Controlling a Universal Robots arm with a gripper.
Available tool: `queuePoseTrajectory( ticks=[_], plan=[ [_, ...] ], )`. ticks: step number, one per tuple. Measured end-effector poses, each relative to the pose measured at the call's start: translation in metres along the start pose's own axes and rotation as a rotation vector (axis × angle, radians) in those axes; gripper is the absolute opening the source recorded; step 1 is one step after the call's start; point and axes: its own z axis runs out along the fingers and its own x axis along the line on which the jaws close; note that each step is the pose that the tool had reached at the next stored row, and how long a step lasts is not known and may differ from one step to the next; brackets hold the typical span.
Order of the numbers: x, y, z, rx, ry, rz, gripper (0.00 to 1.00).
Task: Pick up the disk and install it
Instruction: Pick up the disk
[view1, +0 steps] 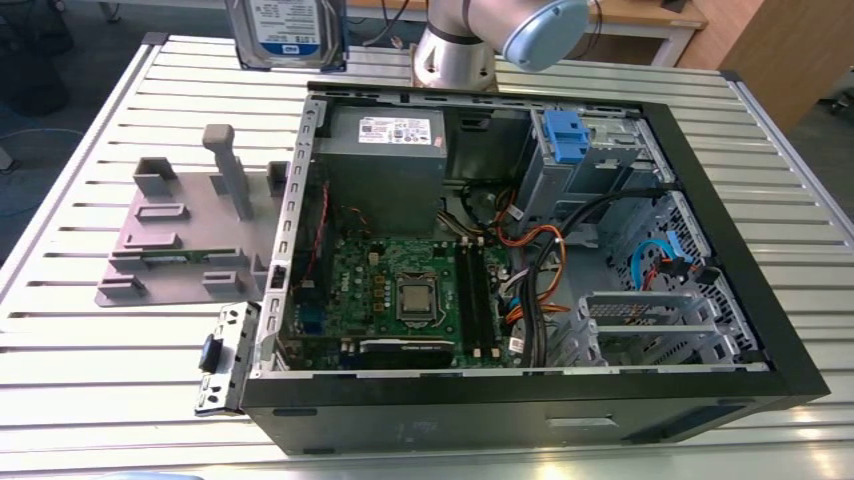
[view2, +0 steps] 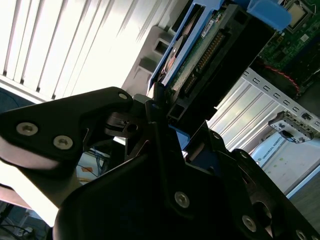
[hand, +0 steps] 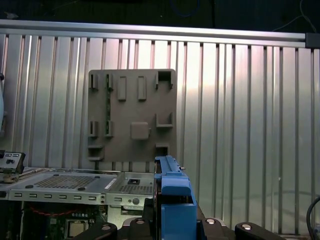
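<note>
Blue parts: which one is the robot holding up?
The disk in its blue bracket, held by the gripper; the blue clip sits inside the computer case.

We went hunting for readable print and honestly came up empty. The disk (view1: 286, 35), up at about 11 o'clock in the exterior view, carried a white and blue label (view1: 283, 18), but its lines were too small for us to read. Inside the computer case (view1: 727, 230), the grey power supply box (view1: 387, 170) sat at 12 o'clock from the motherboard (view1: 400, 290). It had a white sticker (view1: 395, 130) with dark rows of print, and we had no luck there either. In the second wrist view, a white surface (view2: 281, 154) at roughly 4 o'clock showed faint greenish marks that we couldn't make out.
</note>
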Motion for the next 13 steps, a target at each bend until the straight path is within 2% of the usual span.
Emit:
queuePoseTrajectory(
  ticks=[13],
  plan=[
    [0.0001,-0.0029,0.0001,0.0,0.0003,0.0,0.37]
  ],
)
